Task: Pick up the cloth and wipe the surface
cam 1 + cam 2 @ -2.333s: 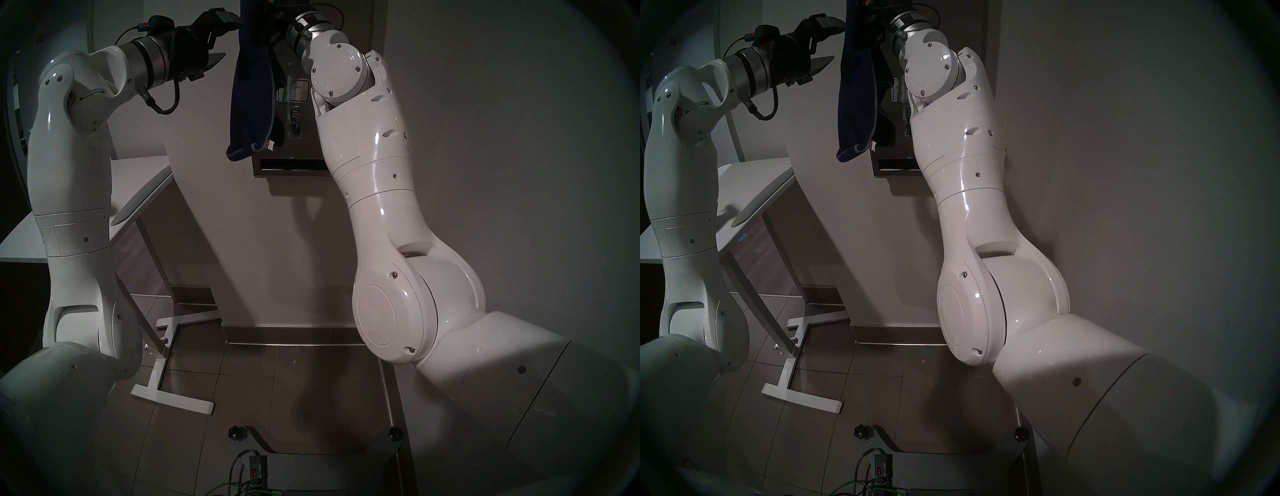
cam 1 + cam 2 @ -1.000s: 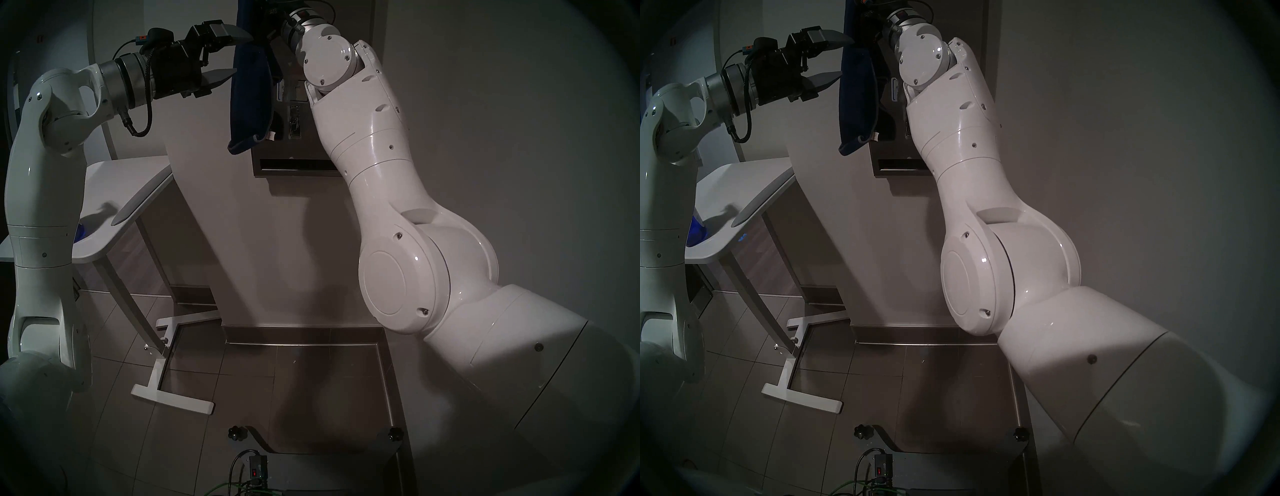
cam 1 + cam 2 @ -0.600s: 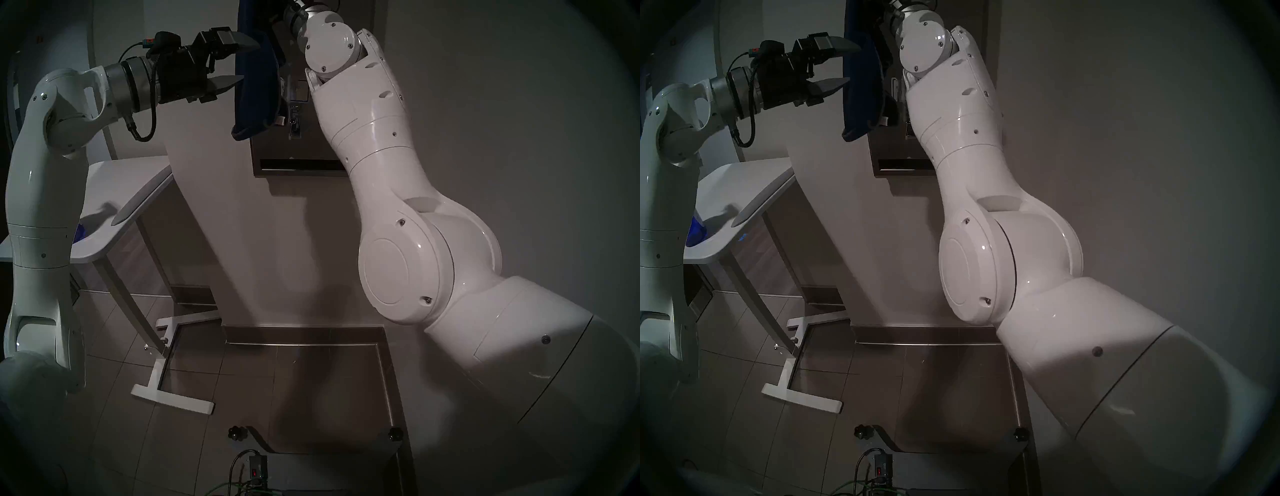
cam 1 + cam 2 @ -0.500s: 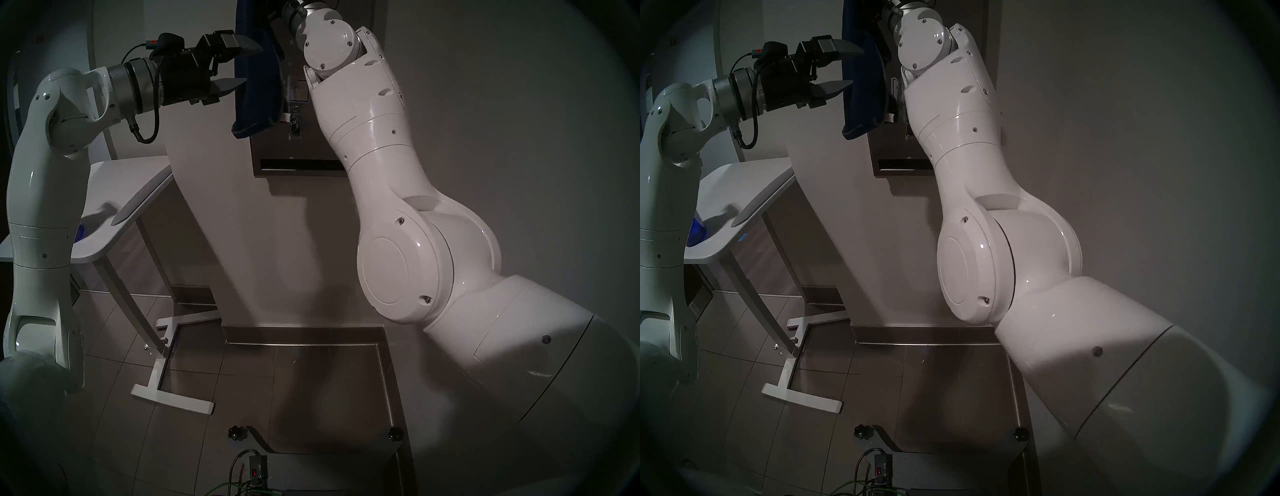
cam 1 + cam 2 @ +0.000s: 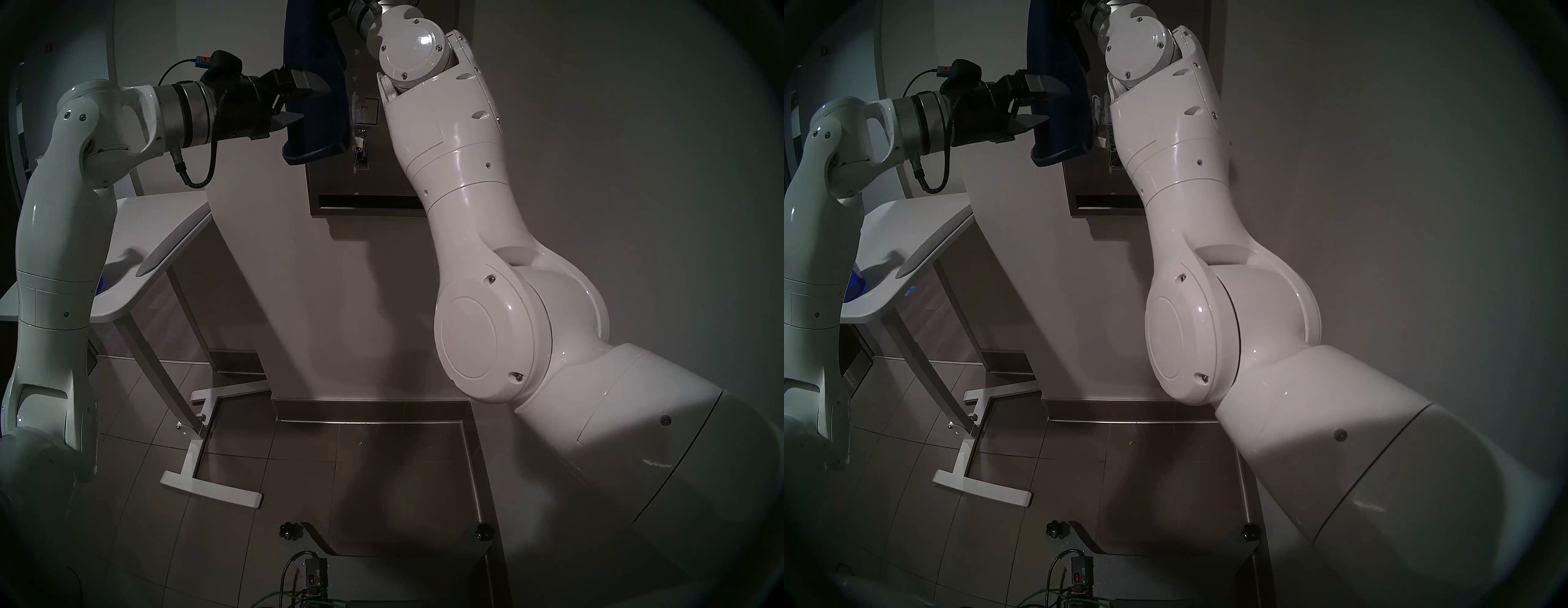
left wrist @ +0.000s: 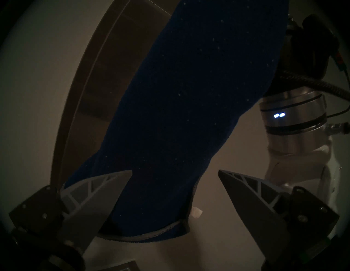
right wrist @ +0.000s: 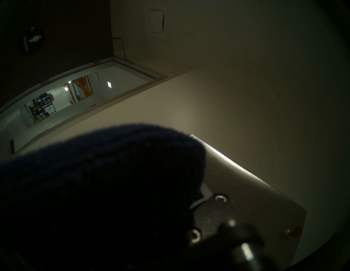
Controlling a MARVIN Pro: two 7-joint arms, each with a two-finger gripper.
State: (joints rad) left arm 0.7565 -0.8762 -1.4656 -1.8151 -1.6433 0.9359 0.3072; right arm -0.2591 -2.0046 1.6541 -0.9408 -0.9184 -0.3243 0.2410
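So the soft dark navy-blue cloth with the lighter stitched hem (image 5: 316,93) is hanging up high in front of the tall brushed stainless-steel dispenser panel (image 5: 339,187), draped from the right gripper, which sits above the top edge of the head views. In the right wrist view the cloth (image 7: 98,189) bunches over that gripper and hides the fingers; it's clamped shut on the fabric, and the panel's top corner (image 7: 246,189) shows bare just beside it.

The black left gripper (image 5: 303,102) points level at the cloth from the left side, jaws spread wide and holding nothing. In the left wrist view the gripper (image 6: 175,173) has the cloth (image 6: 180,113) hanging right between its two pointed grey fingers (image 6: 98,191), with the stitched bottom hem curling just below them. I can't tell whether either tip is actually touching the fabric.

The cloth's lower edge ends above the panel's dark horizontal slot (image 5: 365,201), so the lower panel is uncovered. A small metal lever (image 5: 360,148) sits just right of the hem. The white rounded tabletop (image 5: 169,225) is well below and left, and the tiled floor (image 5: 297,467) underneath looks open.
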